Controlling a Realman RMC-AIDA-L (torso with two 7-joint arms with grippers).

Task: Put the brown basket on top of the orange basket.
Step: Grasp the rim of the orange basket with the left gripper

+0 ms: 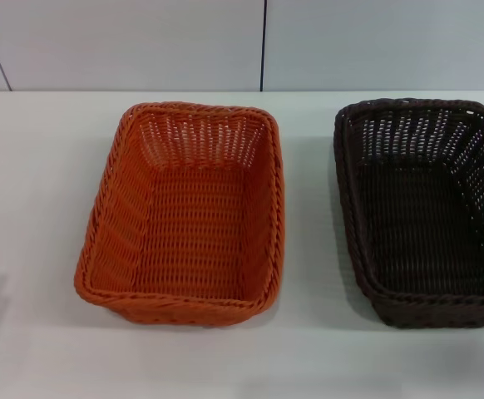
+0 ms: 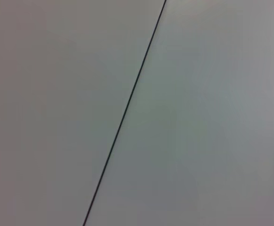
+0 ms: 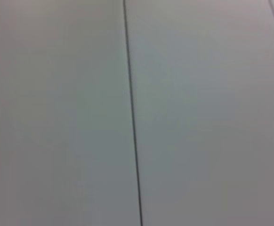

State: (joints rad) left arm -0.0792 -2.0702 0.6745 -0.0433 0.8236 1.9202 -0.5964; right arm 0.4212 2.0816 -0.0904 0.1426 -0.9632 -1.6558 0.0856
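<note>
Orange basket (image 1: 184, 212) and brown basket (image 1: 425, 212) apart on table (image 1: 26, 208); either pincer's state impossible to tell.

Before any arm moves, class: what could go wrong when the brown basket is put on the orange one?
The brown basket lies partly outside the head view, so a grasp on its right rim may be misjudged. The orange basket is of like size, so the brown one may sit skewed or slide off. Neither gripper is in view.

White table (image 1: 26, 208); pale panelled wall (image 1: 125, 41) with dark seams behind.
</note>
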